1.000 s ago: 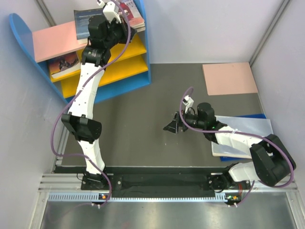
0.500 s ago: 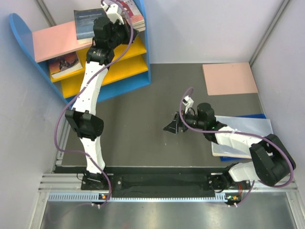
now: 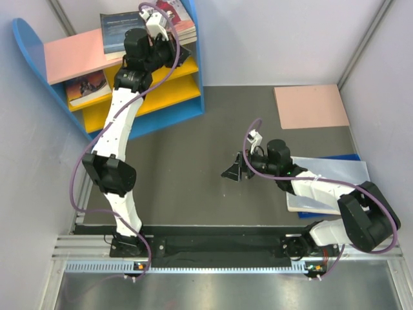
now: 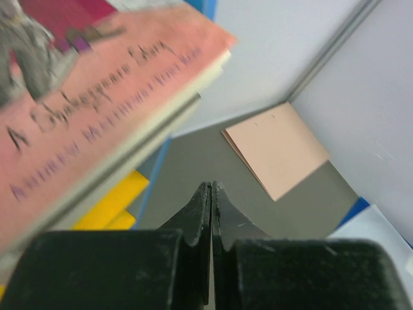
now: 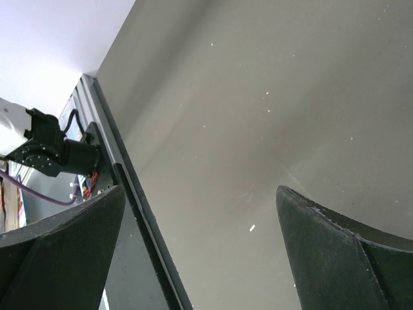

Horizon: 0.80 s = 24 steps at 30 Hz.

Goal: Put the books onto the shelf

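Blue side panels hold up the shelf (image 3: 199, 77) at the far left of the grey table (image 3: 193, 161). Three books show on it. The navy book (image 3: 118, 29) lies flat on the pink top board. The red book (image 3: 182, 20) lies flat next to it, at the right end of the top. The brown book (image 3: 87, 87) lies on the upper yellow board, near its left end.

The left arm (image 3: 119, 123) reaches far out to the shelf. The left gripper (image 4: 211, 194) is pressed shut, with its two fingers touching each other and nothing between them. In the left wrist view the red book fills the top left corner, just beside the fingers. It is not clear if it touches them.

The right gripper (image 3: 233, 169) sits low over the middle of the table, well apart from the shelf. Its fingers (image 5: 335, 252) are spread wide and hold nothing; only bare table shows between them.

A pink board (image 3: 311, 106) lies flat at the far right. A pale pad (image 3: 345, 171) lies under the right arm.
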Tool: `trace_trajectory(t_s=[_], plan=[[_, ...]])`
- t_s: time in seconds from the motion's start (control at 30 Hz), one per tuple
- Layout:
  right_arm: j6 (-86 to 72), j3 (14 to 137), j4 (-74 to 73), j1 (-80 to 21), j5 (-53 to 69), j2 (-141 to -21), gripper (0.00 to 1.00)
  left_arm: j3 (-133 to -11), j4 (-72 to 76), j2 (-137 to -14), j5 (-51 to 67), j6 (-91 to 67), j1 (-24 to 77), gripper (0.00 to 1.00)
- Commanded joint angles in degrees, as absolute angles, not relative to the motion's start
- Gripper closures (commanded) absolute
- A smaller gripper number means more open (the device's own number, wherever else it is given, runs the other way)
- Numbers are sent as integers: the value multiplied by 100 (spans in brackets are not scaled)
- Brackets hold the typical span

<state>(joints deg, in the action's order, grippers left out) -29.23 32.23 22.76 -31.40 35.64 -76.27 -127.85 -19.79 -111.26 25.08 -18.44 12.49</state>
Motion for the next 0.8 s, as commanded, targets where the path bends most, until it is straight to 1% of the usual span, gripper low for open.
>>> trace_trajectory(t_s=[0.0, 0.07, 0.2, 0.3, 0.37, 0.5, 0.53, 0.57, 0.67, 0.77], plan=[[-2927, 3226, 2619, -3217, 3630, -7673, 0, -12366, -2064, -10038, 2927, -1671, 1248, 100], [-2935, 3234, 2628, -3226, 3639, -7699, 0, -12165, -2258, -9644, 2883, -1574, 1231, 100], [-2927, 3278, 2637, -3234, 3691, -7778, 0, -11637, -2066, -8808, 2489, -1424, 1169, 100], [-2927, 3296, 2645, -3234, 3700, -7822, 0, -11680, -2013, -8403, 2164, -1476, 967, 100], [-2936, 3305, 2637, -3252, 3700, -7840, 0, -11829, -2065, -8280, 1593, -1450, 844, 100], [-2927, 3305, 2628, -3261, 3700, -7805, 1, -12295, -2469, -8419, 214, -1398, 660, 100], [-2927, 3305, 2628, -3261, 3691, -7796, 0, -12496, -2696, -8559, -433, -1397, 590, 100], [-2918, 3296, 2619, -3261, 3691, -7796, 0, -12576, -2768, -8630, -761, -1380, 554, 100], [-2935, 3296, 2619, -3270, 3691, -7805, 0, -12735, -2865, -8868, -1500, -1327, 291, 100], [-2927, 3305, 2610, -3270, 3691, -7813, 0, -12744, -2909, -9096, -1880, -1388, -87, 100]])
